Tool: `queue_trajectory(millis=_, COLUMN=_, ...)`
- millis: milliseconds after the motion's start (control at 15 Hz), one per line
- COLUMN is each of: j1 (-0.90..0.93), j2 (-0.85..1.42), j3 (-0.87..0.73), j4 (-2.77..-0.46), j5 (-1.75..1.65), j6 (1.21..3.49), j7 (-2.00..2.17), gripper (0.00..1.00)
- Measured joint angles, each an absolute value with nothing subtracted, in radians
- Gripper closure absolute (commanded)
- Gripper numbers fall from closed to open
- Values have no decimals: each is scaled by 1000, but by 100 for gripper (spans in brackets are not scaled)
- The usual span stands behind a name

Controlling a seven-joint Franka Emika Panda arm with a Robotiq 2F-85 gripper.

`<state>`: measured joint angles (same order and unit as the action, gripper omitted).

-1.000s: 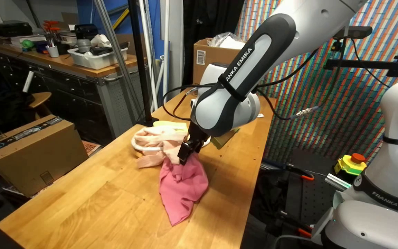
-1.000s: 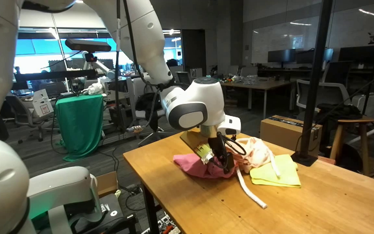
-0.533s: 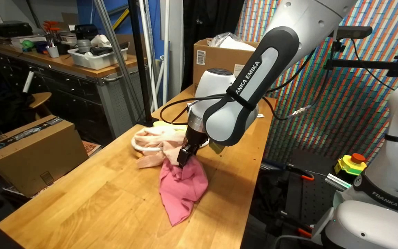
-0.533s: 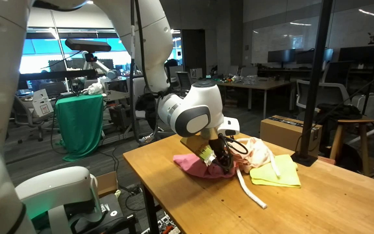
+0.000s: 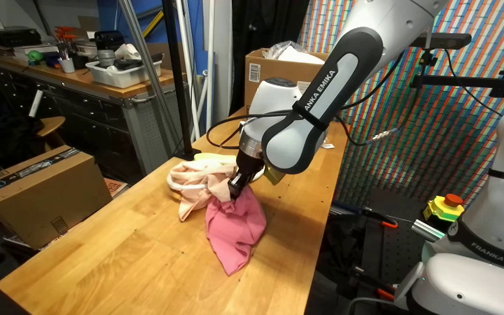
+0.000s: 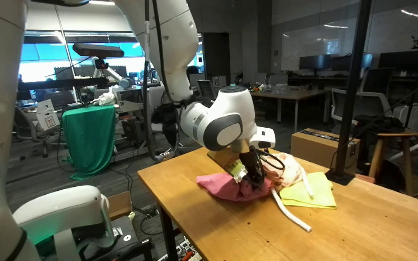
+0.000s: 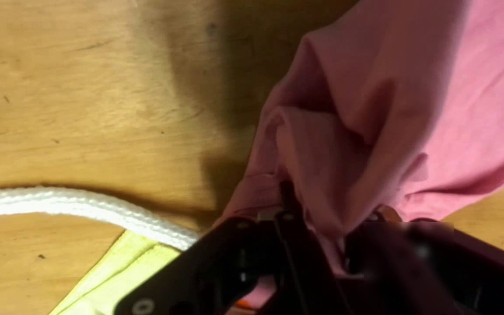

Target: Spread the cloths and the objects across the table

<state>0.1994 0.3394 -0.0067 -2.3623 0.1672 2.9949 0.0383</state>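
Wrist view: one black two-fingered gripper [image 7: 330,232], which was clenched on a gathered fold of one rose-pink fabric cloth [image 7: 488,78]. In an exterior view, that cloth's loose part lay creased on one honey-coloured wooden desk [image 5: 103,249], tapering to a point.

One pale peach crumpled cloth [image 5: 199,175]: lay heaped on the desk beside the pink one, just beside the gripper; the two cloths touched.

One bright yellow folded cloth [image 6: 323,188]: lay flat on the desk, adjoining the peach heap.

One white braided rope [image 6: 290,215]: one end rested directly on the desk; another length crossed the yellow cloth.

One white-and-grey jointed robot arm [image 5: 322,96]: reached down over the desk, carrying the gripper.

One black upright post [image 6: 352,90]: stood on the desk near the yellow cloth.

One brown, dark-taped cardboard box [image 5: 46,197]: stood beside the desk, apart from it.

One red-topped yellow push button [image 5: 449,205]: sat off the desk, past its long edge.
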Motion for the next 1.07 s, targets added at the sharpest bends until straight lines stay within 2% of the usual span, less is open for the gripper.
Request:
queue_trajectory(millis=133, j1=182, j2=302, j3=-7, j4=-2373, j5=159, j6=2993, j7=42, gripper=91)
queue_trajectory(millis=1067, j1=80, j2=-50, j3=-3, j4=-2497, j5=131, j6=2991, j7=43, gripper=92)
